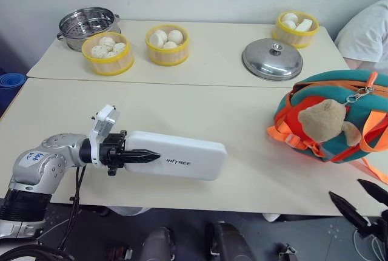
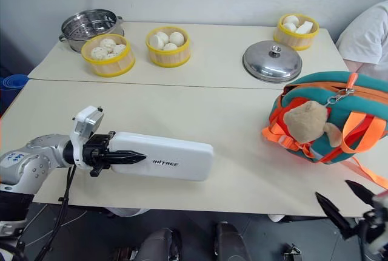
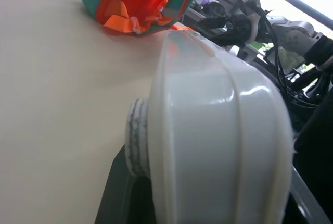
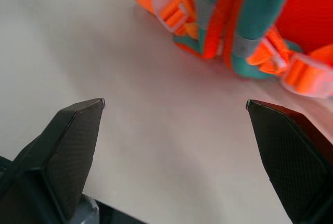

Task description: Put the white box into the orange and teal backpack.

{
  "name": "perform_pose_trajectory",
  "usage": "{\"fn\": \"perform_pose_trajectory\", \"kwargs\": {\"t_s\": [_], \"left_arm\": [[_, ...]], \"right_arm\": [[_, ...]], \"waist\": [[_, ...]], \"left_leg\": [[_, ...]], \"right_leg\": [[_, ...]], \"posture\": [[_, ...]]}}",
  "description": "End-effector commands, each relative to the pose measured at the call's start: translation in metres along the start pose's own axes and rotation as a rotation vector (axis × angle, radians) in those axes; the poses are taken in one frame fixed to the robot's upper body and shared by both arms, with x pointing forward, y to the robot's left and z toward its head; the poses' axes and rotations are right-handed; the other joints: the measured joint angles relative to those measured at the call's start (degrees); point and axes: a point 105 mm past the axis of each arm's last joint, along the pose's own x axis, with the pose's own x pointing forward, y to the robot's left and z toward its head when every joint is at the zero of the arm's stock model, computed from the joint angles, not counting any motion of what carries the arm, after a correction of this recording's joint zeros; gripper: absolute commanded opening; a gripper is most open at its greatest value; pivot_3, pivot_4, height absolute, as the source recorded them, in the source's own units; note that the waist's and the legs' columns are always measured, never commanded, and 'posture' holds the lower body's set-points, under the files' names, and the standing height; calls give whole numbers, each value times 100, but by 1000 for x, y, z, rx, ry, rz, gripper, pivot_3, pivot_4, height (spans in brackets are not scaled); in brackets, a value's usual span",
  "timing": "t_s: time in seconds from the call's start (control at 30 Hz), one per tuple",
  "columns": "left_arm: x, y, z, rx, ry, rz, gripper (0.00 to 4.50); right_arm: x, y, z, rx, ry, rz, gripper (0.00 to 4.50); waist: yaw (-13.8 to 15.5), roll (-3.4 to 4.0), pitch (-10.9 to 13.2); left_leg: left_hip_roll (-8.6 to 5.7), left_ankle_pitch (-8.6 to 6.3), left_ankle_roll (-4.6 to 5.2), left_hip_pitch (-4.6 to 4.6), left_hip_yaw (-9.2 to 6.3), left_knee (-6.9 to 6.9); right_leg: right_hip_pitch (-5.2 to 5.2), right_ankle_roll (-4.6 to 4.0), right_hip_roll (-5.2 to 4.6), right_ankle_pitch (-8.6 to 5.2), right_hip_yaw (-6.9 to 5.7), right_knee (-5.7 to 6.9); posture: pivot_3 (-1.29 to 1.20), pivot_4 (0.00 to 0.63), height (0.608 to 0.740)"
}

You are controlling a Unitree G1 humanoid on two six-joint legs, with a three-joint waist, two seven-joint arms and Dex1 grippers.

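The left pincer (image 1: 140, 155) pinches one short end of the white box (image 1: 176, 155), its black fingers clamped over the top and underside, pointing across toward the robot's right. The box lies lengthwise near the table's (image 1: 230, 121) front edge, on the robot's left; whether it rests on the surface or is lifted just clear of it I cannot tell. The orange and teal backpack (image 1: 330, 118) sits at the table's right side, well apart from the box, with its tan bear charm (image 1: 324, 121) facing the camera. Its top zipper line shows, but whether the mouth is open enough to take the box is not clear from here. The right pincer (image 1: 359, 199) hangs above the table's front edge near the backpack, fingers spread wide and holding nothing.

So the box is gripped but not yet carried over; the crossing and the insertion remain.

At the far side stand three bamboo steamers of buns (image 1: 167, 44), a metal steamer pot (image 1: 88, 25) and a metal lid (image 1: 273, 59). A person's white sleeve (image 1: 367, 33) shows at the right edge.
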Motion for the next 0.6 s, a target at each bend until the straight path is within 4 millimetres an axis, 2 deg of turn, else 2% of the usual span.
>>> {"fn": "perform_pose_trajectory", "kwargs": {"t_s": [0.03,0.13,0.2,0.3,0.43,0.6], "left_arm": [[5,-2,9,55,-2,-35,1234],[8,4,15,63,-36,-10,1234],[8,8,19,43,-79,18,1234],[5,9,18,40,-52,34,1234],[1,0,9,6,36,36,1234],[-6,-6,10,-26,-44,83,1234]], "right_arm": [[2,-10,27,-61,-94,-10,4470],[27,-17,42,-70,-166,6,4470],[48,-11,46,-67,-187,78,4470],[80,5,55,-53,-170,248,4470],[108,29,78,-36,-198,442,3697],[131,57,80,-53,-236,552,1991]], "waist": [[-24,0,0],[-47,-5,3],[-36,-4,2],[-12,2,7],[-28,5,9],[-7,4,10]], "left_leg": [[0,2,1,2,1,-1],[-5,20,11,6,8,1],[-7,29,16,8,10,1],[-7,32,12,7,8,0],[-4,30,0,-6,8,2],[-1,30,-1,-5,7,2]], "right_leg": [[0,0,1,0,0,1],[3,13,1,9,9,2],[4,14,1,18,13,4],[0,14,7,18,12,8],[-13,18,14,15,13,9],[-14,20,15,14,14,8]], "posture": [[0,150,740],[0,150,740],[0,150,740],[0,150,740],[0,150,740],[0,150,740]]}}
